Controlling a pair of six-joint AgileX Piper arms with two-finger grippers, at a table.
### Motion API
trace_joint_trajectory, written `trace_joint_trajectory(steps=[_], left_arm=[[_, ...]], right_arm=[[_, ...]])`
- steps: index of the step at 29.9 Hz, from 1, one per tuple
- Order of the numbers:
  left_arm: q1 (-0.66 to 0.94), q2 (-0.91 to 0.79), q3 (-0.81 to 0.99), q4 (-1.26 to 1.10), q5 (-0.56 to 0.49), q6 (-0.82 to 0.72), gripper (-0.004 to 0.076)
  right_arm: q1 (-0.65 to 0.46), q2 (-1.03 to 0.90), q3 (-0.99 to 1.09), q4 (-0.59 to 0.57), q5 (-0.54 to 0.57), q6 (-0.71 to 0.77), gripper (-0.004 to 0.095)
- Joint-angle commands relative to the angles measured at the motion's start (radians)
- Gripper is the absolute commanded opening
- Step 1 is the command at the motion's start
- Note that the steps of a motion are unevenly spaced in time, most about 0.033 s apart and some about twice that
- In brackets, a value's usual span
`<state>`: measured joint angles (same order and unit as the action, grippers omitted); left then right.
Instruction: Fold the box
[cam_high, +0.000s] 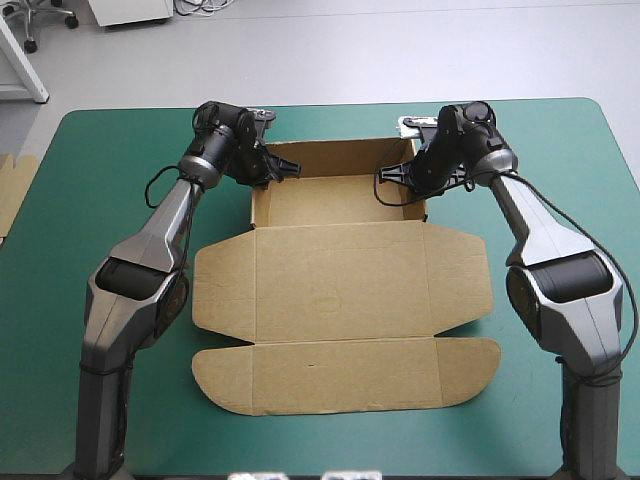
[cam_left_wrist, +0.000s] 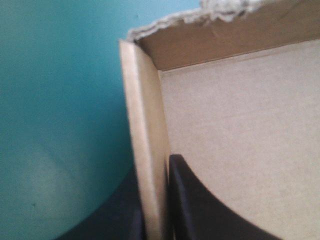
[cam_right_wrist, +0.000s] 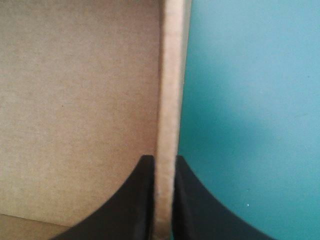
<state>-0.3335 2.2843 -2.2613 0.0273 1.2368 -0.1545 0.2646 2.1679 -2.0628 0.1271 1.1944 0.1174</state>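
**Two walls, two pinches on the box**

Two grippers are working the far end of the box (cam_high: 340, 285), which is lying mid-table on the teal-green cover (cam_high: 100, 150), its long axis running from left to right across the table. Well left of the box, a strip of more board (cam_high: 10, 190) is poking in.

At the box's left side wall (cam_left_wrist: 145, 125), my left gripper (cam_high: 268, 168) is clamping the board, one finger inside the tray (cam_high: 340, 200) and one outside. At the box's right side wall (cam_right_wrist: 170, 75), my right gripper (cam_right_wrist: 164, 157) is doing the same, all but closed on the sheet.

Each arm is sitting nearest its own wall, and each wall is running straight ahead along its gripper. I am judging the coming move as holding both upright while tucking.

Only the high view is showing the lid (cam_high: 400, 300), lying flat on my side of the tray. Only the left wrist view is showing a ragged top edge on the box's far wall (cam_left_wrist: 225, 45).
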Motion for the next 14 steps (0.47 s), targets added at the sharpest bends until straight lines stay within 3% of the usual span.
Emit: trace_joint_trajectory(steps=[1, 4, 6, 9, 14], left_arm=[[-0.008, -0.06, -0.043, 0.009, 0.016, 0.031, 0.02], [-0.008, -0.061, -0.043, 0.001, 0.03, 0.031, 0.0424], [-0.008, -0.064, -0.043, -0.001, 0.042, 0.026, 0.052], [-0.008, -0.08, -0.043, -0.014, 0.041, 0.022, 0.0535], [-0.017, -0.136, -0.043, -0.015, 0.002, 0.009, 0.0534]], right_arm=[[-0.014, -0.071, -0.052, -0.021, -0.022, -0.024, 0.0238], [-0.015, -0.073, -0.07, -0.023, -0.011, -0.02, 0.0361], [-0.015, -0.078, -0.078, -0.024, -0.007, -0.02, 0.0441], [-0.016, -0.087, -0.078, -0.036, -0.003, -0.02, 0.0505], [-0.016, -0.13, -0.078, -0.062, -0.007, -0.02, 0.0505]])
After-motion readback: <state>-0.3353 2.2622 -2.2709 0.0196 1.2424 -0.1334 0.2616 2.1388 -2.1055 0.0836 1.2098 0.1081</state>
